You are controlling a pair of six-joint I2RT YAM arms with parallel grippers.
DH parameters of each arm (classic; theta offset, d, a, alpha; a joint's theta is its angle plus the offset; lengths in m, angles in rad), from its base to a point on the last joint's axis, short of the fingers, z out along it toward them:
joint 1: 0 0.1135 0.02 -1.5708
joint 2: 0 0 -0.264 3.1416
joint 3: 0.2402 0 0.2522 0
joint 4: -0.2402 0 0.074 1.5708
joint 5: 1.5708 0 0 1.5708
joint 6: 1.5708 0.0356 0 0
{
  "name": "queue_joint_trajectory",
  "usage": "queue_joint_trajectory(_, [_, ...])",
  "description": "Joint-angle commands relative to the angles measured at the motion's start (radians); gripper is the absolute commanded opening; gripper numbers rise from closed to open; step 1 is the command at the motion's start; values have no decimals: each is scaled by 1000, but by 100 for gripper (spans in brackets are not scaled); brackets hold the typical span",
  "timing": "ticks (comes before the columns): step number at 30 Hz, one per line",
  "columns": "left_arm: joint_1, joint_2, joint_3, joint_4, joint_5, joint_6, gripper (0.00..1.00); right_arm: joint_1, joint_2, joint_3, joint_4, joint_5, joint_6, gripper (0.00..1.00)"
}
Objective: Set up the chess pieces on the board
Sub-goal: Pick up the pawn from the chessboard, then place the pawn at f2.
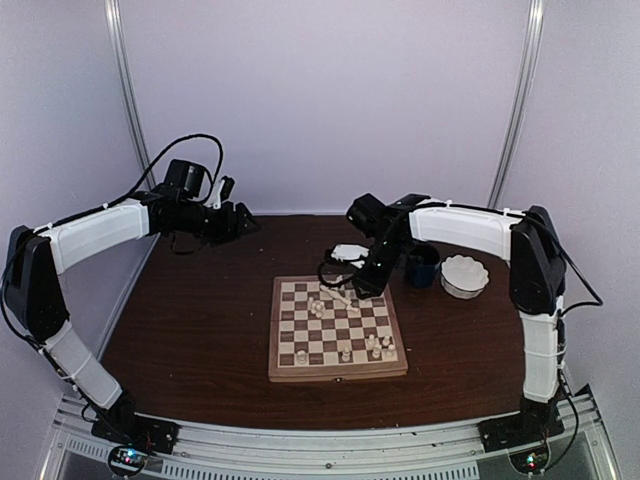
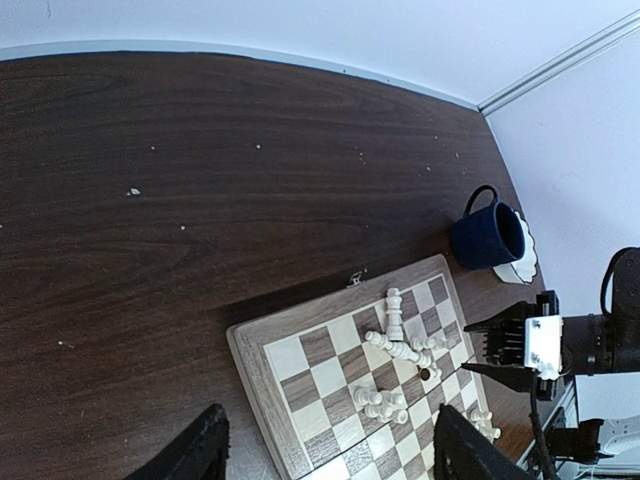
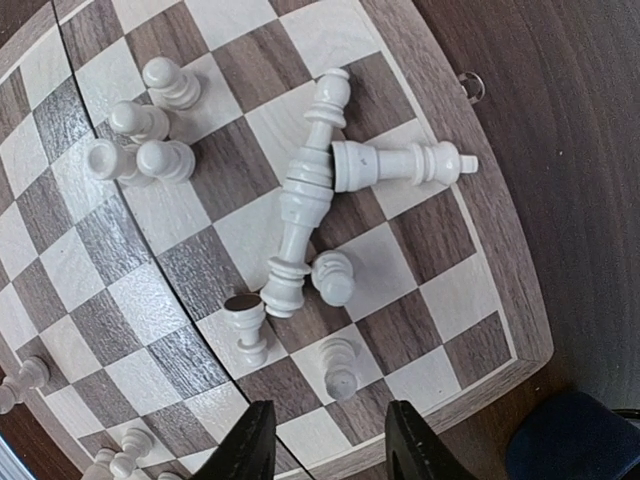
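A dark blue mug [image 1: 422, 266] stands on the dark wooden surface [image 2: 200, 200] just off the board's [image 1: 338, 372] far right corner. A white scalloped bowl [image 1: 465, 275] sits just beside it, on the side away from the board. What either one holds cannot be made out.

The chess pieces [image 1: 345, 298] are all on the board. Three tall ones [image 3: 305, 200] lie toppled close together near its far edge, with a cluster of pawns [image 3: 140, 140] upright close by. A few more pieces [image 1: 378, 345] stand near the near right corner.

The right arm reaches in from the right, its wrist bent down over the board's far side. The right fingers [image 3: 250, 445] hang above the toppled pieces, spread and gripping nothing. The left arm is held high over the far left of the surface, well apart from the board. The left fingers [image 2: 200, 450] are spread wide and empty.
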Motion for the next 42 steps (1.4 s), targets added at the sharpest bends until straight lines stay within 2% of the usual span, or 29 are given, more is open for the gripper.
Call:
queue_joint_trajectory(1, [7, 7, 34, 24, 15, 2, 70, -17, 39, 42, -29, 21, 22, 41])
queue_joint_trajectory(9, [7, 10, 34, 25, 17, 2, 70, -22, 75, 57, -56, -13, 25, 34])
queue_joint_trajectory(16, [7, 12, 34, 24, 20, 1, 70, -25, 79, 58, -55, -34, 29, 16])
queue_joint_trajectory(20, [7, 12, 35, 24, 22, 0, 70, -25, 54, 46, -59, -25, 22, 11])
queue_joint_trajectory(27, [7, 16, 35, 25, 26, -4, 70, -7, -103, -62, -22, 5, -4, 10])
queue_joint_trajectory(33, [7, 19, 34, 25, 31, -9, 70, 94, -231, -208, 6, 20, -64, 10])
queue_joint_trajectory(38, [7, 24, 34, 25, 31, -12, 70, 176, -257, -288, 21, 25, -109, 11])
queue_joint_trajectory(42, [7, 26, 34, 25, 31, -12, 70, 208, -235, -287, 11, 24, -114, 11])
